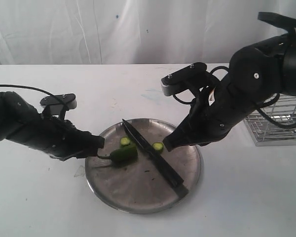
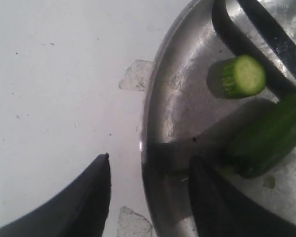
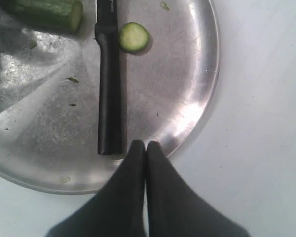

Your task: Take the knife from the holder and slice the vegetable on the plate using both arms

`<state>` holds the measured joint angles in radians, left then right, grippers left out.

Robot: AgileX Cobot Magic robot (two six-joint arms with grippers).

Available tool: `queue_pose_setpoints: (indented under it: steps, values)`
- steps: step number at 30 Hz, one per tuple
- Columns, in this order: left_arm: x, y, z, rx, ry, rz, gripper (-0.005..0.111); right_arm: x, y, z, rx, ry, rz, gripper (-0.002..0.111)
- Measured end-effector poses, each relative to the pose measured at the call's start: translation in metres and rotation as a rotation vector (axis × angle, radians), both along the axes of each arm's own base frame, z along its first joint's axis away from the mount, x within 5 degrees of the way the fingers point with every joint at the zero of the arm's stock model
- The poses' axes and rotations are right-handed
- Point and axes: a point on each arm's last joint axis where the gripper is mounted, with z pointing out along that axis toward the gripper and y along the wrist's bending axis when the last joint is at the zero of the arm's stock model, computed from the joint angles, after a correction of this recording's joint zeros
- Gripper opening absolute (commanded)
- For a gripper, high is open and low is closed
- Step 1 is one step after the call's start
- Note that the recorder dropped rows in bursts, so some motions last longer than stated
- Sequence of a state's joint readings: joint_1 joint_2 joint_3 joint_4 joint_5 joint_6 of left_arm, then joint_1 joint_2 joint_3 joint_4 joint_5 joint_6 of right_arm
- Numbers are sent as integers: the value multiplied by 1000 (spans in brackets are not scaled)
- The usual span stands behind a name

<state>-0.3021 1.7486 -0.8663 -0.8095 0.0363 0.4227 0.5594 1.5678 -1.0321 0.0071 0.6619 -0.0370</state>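
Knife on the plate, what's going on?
Nobody holds the knife: it lies across the plate. The pepper is partly sliced, with a cut round on each side of the blade. The left fingers stand open at the plate's rim by the pepper; the right fingers are shut and empty near the knife's handle.

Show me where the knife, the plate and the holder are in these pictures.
knife [image 1: 168, 172], exterior view, on its handle.
plate [image 1: 133, 192], exterior view, on bare metal near the rim.
holder [image 1: 274, 136], exterior view, on its wire mesh.

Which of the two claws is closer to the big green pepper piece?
Left. The left gripper, open, sits beside the large pepper piece at its stem end; the right gripper, shut, hovers beyond the knife.
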Motion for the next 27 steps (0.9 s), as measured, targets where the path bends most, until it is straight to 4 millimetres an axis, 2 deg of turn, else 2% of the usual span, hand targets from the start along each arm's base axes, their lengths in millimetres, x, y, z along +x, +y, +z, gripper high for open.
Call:
queue_pose_setpoints:
  steps: [3, 5, 7, 12, 16, 20, 23, 25, 27]
  values:
    - [-2, 0, 7, 17, -22, -35, 54, 2, -3, -1, 7, -14, -10, 0]
    - [-3, 1, 18, 13, -58, -43, 53, 7, -7, 0, 19, -35, -29, 0]
    - [-5, 2, 33, 9, -108, -45, 46, 13, -14, 1, 32, -54, -60, 0]
    - [-7, 25, 72, -6, -246, 31, 0, 26, -41, 1, 84, -20, -155, 0]
    - [-10, 60, 92, -14, -273, 108, 0, 25, -54, 1, 157, 80, -121, 0]
    - [-23, 105, 103, 50, -239, 133, 0, 29, -68, 14, 242, 35, -152, 0]
    - [-38, 139, 111, 123, -203, 186, 0, 30, -84, 32, 271, -50, -204, 0]
    - [-49, 161, 116, 123, -183, 303, 0, 25, -92, 50, 284, -133, -222, 0]
    - [-59, 171, 118, 114, -175, 386, 0, 18, -100, 69, 266, -242, -223, 0]
